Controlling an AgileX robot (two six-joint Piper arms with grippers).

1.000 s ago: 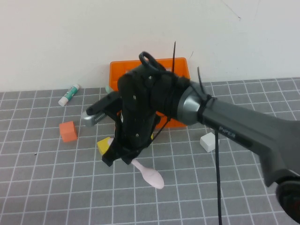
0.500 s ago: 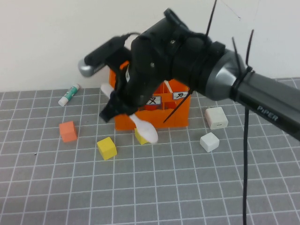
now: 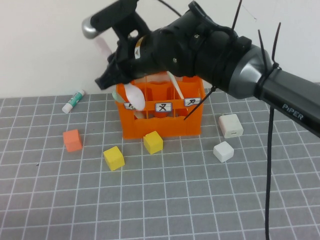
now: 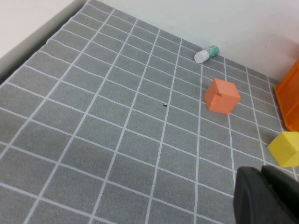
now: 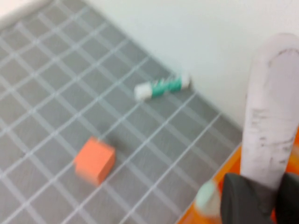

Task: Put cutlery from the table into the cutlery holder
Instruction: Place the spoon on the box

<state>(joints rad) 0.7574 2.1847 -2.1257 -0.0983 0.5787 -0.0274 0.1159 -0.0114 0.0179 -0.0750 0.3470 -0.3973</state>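
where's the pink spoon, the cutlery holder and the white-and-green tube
pink spoon (image 3: 135, 98), high view, on its bowl
cutlery holder (image 3: 165, 126), high view, on its front wall
white-and-green tube (image 3: 73, 101), high view, on its middle

Right arm reaches in from the right, wrist raised high at the rear of the counter. Right pincer (image 3: 111, 75) points down-left, jaws clamped on the pale pink spoon (image 3: 134, 96). Left pincer (image 4: 268, 196) hangs low over the counter, jaws closed, holding nothing
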